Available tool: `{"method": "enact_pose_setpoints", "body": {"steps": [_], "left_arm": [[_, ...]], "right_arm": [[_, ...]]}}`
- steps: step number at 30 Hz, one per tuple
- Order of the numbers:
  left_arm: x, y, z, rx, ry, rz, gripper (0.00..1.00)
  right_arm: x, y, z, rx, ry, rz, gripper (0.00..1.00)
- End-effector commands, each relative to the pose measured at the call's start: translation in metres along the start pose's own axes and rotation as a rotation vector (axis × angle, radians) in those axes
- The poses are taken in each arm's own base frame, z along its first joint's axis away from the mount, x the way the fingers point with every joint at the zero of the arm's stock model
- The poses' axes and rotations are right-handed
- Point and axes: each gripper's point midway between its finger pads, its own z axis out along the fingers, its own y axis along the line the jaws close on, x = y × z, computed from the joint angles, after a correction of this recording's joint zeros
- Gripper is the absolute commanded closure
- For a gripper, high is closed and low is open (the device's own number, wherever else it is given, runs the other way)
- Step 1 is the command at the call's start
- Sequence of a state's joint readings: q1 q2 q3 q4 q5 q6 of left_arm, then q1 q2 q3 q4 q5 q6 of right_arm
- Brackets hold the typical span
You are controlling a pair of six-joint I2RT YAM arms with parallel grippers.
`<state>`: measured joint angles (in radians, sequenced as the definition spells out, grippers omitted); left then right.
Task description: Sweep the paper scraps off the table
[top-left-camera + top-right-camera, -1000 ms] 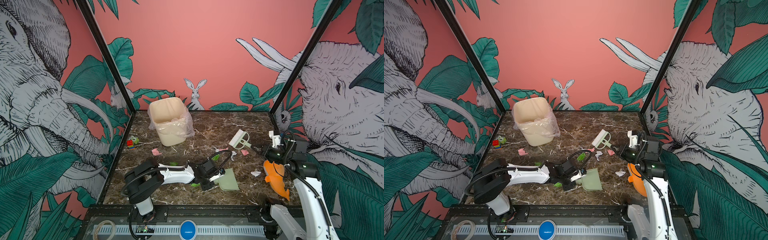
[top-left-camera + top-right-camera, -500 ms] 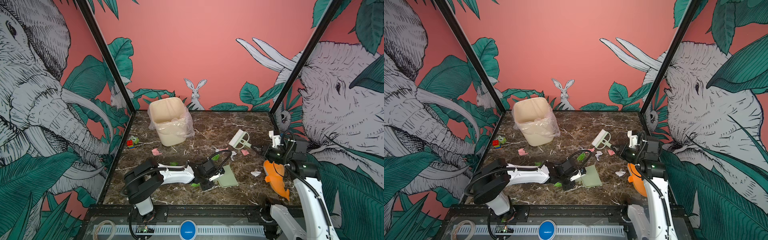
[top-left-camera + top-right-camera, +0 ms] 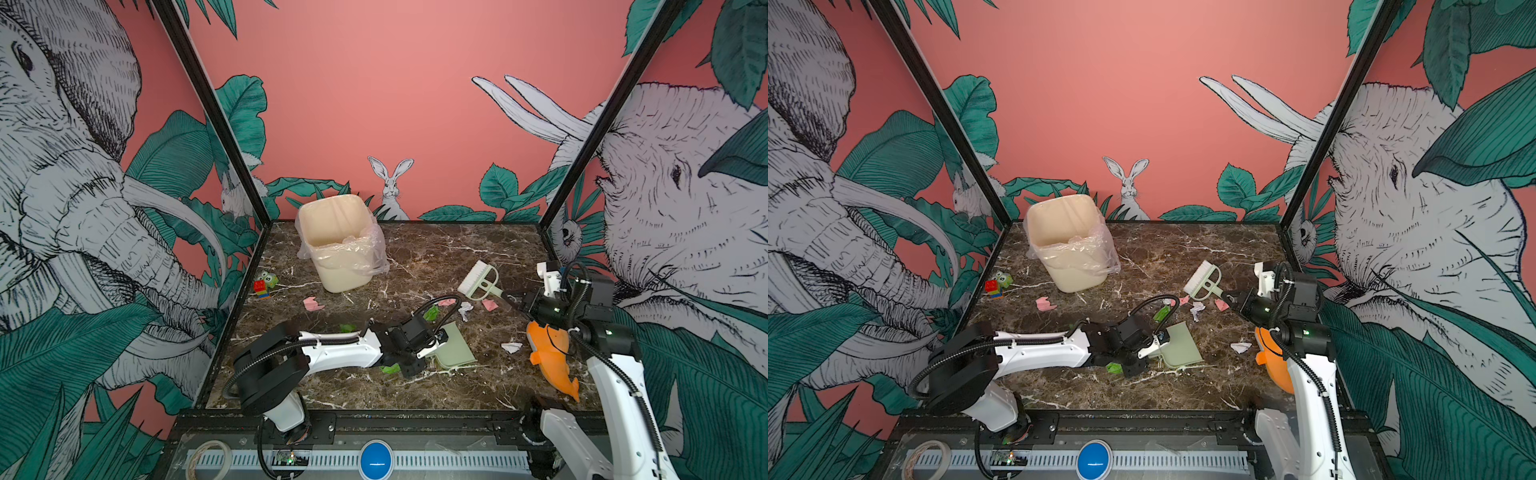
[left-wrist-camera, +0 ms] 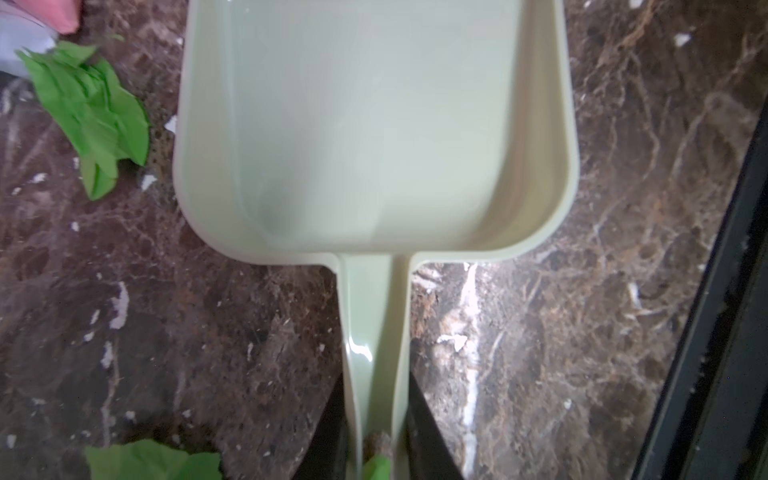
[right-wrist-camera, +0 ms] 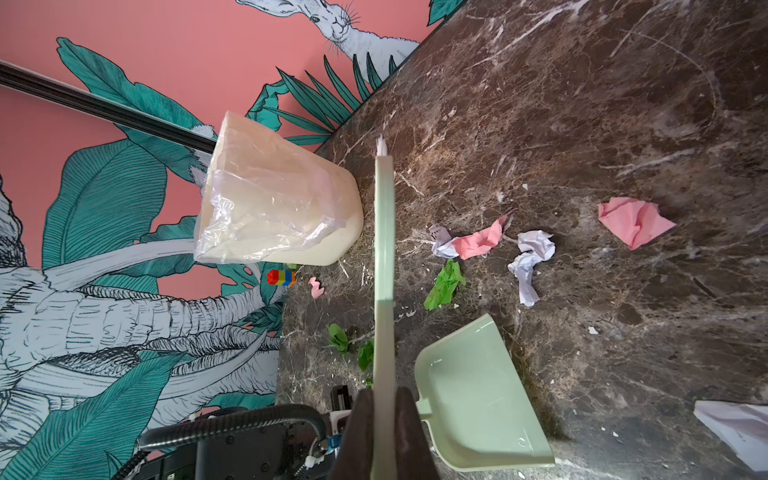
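In both top views the left arm and the dustpan have shifted from a second ago. The right arm and the paper scraps (image 3: 465, 309) lie much as they did, so no sweeping has begun. The left pincer (image 3: 432, 347) sits at the dustpan's handle near the front middle of the tabletop (image 3: 457, 249). The right pincer (image 3: 509, 298) holds the brush (image 3: 471, 278) over the right side. Pink, white and green scraps lie between brush and dustpan. One white scrap (image 3: 511, 347) lies between the pan and the orange fish toy (image 3: 550, 353), and a pink one (image 3: 312, 304) lies near the bin (image 3: 340, 249).

In the left wrist view, the dark fingers (image 4: 432, 436) press both sides of the handle in a closed grip. The pan is empty. A green scrap (image 4: 95, 112) lies just beside one wall. The black frame (image 4: 715, 332) runs near the other, so there is probably little room to slide that way.

In the right wrist view, the right pincer (image 5: 384, 432) is clamped tight on the brush handle. The scrap cluster (image 5: 478, 241) lies near one corner of the pan's open lip with bare tabletop around it. I judge the brush has room to draw the scraps in.
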<state>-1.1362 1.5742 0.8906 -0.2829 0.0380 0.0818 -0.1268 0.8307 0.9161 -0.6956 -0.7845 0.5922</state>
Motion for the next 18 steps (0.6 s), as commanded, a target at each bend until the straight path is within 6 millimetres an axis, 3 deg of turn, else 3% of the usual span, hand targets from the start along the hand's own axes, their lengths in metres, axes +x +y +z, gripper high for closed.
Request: {"method": "enact_pose_setpoints", "body": {"steps": [1, 8, 18], "left_arm": [[-0.019, 0.006, -0.023, -0.029, -0.061, -0.021, 0.89], [-0.016, 0.008, -0.041, -0.045, -0.050, -0.017, 0.91], [0.000, 0.000, -0.052, -0.003, 0.045, 0.028, 0.94]], "right_arm": [[-0.006, 0.005, -0.005, 0.010, -0.009, -0.044, 1.00], [-0.006, 0.000, -0.011, 0.103, 0.050, -0.092, 1.00], [0.006, -0.027, -0.062, 0.538, 0.283, -0.263, 1.00]]}}
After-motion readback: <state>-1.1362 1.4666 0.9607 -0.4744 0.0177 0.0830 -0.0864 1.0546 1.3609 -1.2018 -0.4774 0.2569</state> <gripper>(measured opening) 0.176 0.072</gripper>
